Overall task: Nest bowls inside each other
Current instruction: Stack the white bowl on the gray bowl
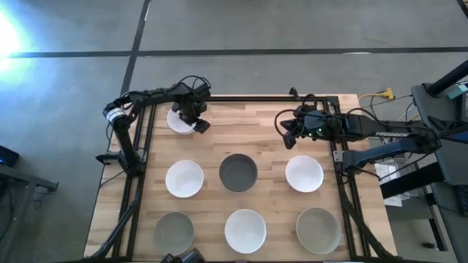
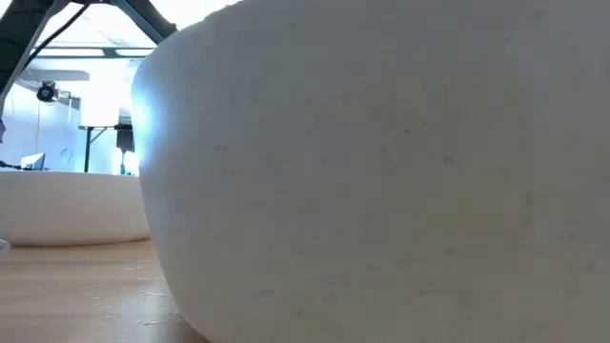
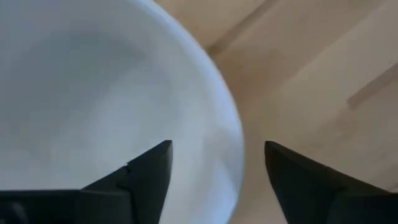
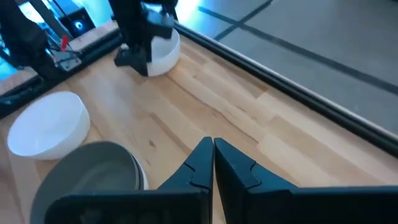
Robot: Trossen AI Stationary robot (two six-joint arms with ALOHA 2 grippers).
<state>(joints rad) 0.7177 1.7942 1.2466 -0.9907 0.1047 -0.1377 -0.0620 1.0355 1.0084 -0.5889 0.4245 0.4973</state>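
no nesting seen yet: seven bowls sit apart on the wooden table [image 1: 263,142]. left gripper [image 1: 191,117] is at the far-left white bowl [image 1: 178,121], fingers apart astride its rim; the left wrist view shows this, the high view also shows the gripper at the bowl. dark grey bowl [image 1: 238,172] sits mid-table. right gripper [image 1: 294,133] hovers far right, fingers together, holding nothing. low view is blocked by a near white bowl [image 2: 381,171].

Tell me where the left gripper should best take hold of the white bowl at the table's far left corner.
Probably by the rim, from above. The white bowl sits upright and open, its wall thin and smooth. The left gripper is open and straddles that rim, one finger inside and the other outside over the table, so closing there should pinch the wall.
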